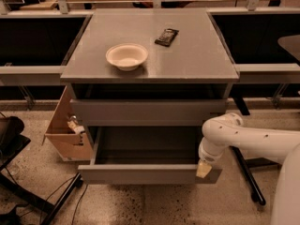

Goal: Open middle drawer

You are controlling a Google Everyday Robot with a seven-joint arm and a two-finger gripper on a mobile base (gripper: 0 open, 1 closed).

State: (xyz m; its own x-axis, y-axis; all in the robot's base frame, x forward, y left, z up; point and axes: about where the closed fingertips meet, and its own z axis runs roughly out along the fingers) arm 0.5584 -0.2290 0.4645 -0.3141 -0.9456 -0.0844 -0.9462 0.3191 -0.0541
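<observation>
The grey cabinet [150, 62] stands in the middle of the camera view. Its uppermost drawer front [147, 112] is shut. The middle drawer [140, 173] below it is pulled well out, and its plain grey box [145, 146] shows empty. The lowest drawer is hidden under it. My gripper [204, 168], at the end of the white arm [248, 142], is at the right end of the open drawer's front, touching its top edge.
A white bowl [126, 56] and a dark packet [167, 36] lie on the cabinet top. An open cardboard box [68, 130] stands on the floor at the cabinet's left. Black chair legs [28, 191] are at lower left, and a black stand leg [246, 172] is at right.
</observation>
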